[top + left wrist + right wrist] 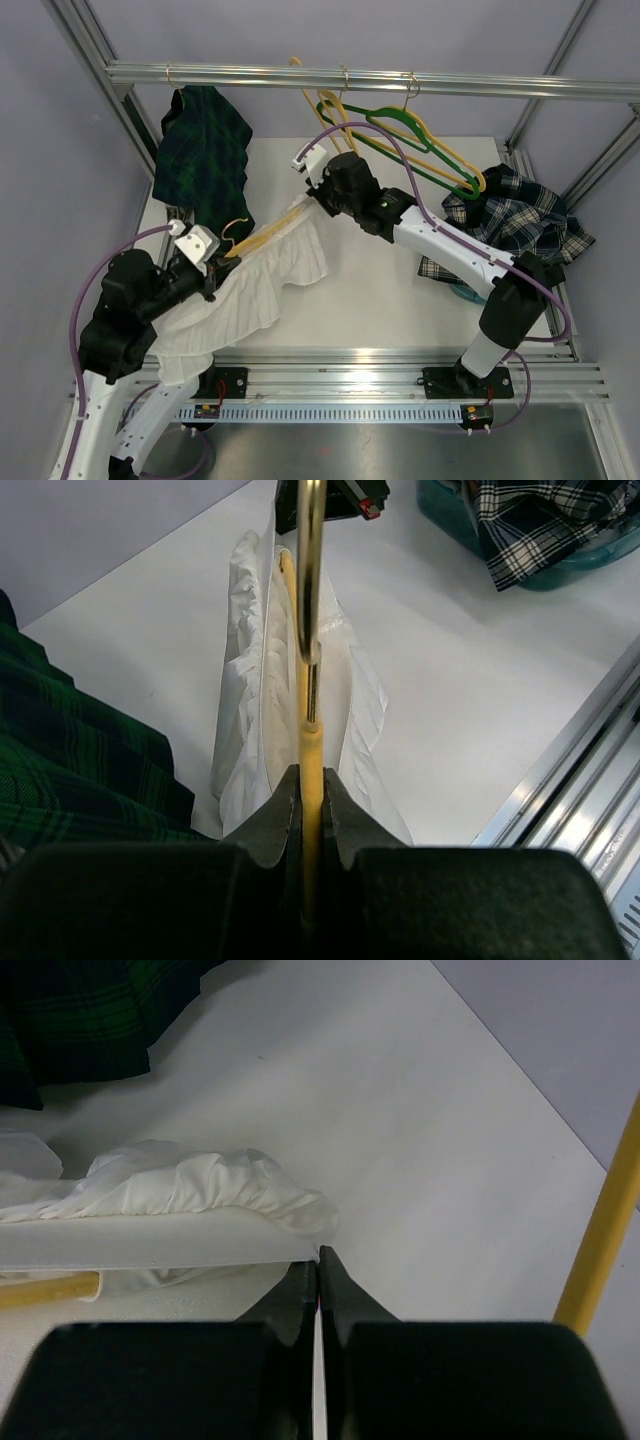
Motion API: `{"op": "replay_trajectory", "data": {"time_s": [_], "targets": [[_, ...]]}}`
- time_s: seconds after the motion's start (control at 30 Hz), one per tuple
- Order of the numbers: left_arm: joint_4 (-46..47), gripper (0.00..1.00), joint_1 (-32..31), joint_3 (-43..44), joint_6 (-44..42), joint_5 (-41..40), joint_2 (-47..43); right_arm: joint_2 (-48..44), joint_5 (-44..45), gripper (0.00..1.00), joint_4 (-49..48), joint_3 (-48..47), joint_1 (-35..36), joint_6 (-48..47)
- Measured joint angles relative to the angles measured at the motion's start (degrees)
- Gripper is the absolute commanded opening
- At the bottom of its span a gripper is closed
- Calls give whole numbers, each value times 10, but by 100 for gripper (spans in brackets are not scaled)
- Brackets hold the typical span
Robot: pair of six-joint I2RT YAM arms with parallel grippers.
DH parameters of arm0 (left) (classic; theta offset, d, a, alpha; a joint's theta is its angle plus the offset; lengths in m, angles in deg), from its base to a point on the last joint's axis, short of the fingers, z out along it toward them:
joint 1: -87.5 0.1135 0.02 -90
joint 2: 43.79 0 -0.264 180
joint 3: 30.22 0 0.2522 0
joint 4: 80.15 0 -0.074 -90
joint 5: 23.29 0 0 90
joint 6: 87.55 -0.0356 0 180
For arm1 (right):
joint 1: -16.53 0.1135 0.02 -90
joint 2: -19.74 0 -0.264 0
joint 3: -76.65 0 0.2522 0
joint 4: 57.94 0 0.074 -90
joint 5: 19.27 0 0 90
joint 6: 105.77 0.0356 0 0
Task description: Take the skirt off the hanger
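Left claw [312,815] tight on the yellow hanger [312,750]; right claw [317,1285] pinched on the white skirt's [190,1195] edge.

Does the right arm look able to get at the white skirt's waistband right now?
Probably yes: the right tool is already shut at the edge of the white skirt, at the hanger's end. Nothing blocks it; the left tool clamps the hanger's neck farther back.

1. no words, labels, brand names, numbers or signs can be read in the top view.
2. none in the left wrist view.
3. none in the right wrist view.
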Motion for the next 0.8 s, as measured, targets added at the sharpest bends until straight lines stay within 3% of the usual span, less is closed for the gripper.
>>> {"op": "replay_trajectory", "data": {"time_s": [0.37, 0.8], "targets": [[-2, 0, -1, 0, 37, -47, -47, 0, -41, 0, -44, 45, 0, -13], [66, 0, -6, -50, 151, -101, -56, -25, -76, 0, -54, 98, -16, -11]]}}
